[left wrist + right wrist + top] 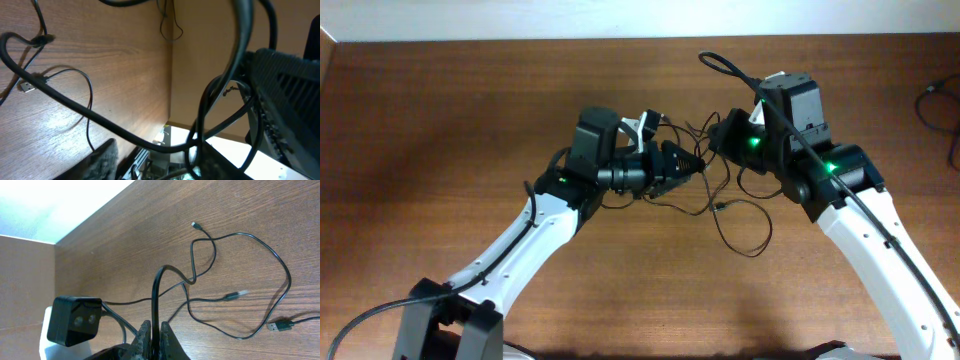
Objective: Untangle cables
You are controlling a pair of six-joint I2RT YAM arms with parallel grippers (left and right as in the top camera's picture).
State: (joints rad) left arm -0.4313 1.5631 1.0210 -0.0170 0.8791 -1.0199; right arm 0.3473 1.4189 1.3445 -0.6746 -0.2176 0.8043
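Observation:
Several thin black cables (752, 238) lie in a tangle on the wooden table between my two arms. My right gripper (716, 140) (154, 329) is shut on a thicker black cable (156, 287) that arches up from its fingers and drops into the tangle. Loops (282, 272), a USB plug (280, 326), a pale-tipped plug (236, 295) and a small plug (194, 225) are spread out beyond it. My left gripper (692, 166) (160, 148) sits in the tangle with its fingers apart and cable strands (125, 134) crossing between them. Another USB plug (26, 86) lies to its left.
The left arm's camera box (75, 321) is close beside my right fingers. A separate black cable (942, 105) lies on the table at the far right. The table's far edge (620, 40) runs along the top, and both arm bases stand at the near side.

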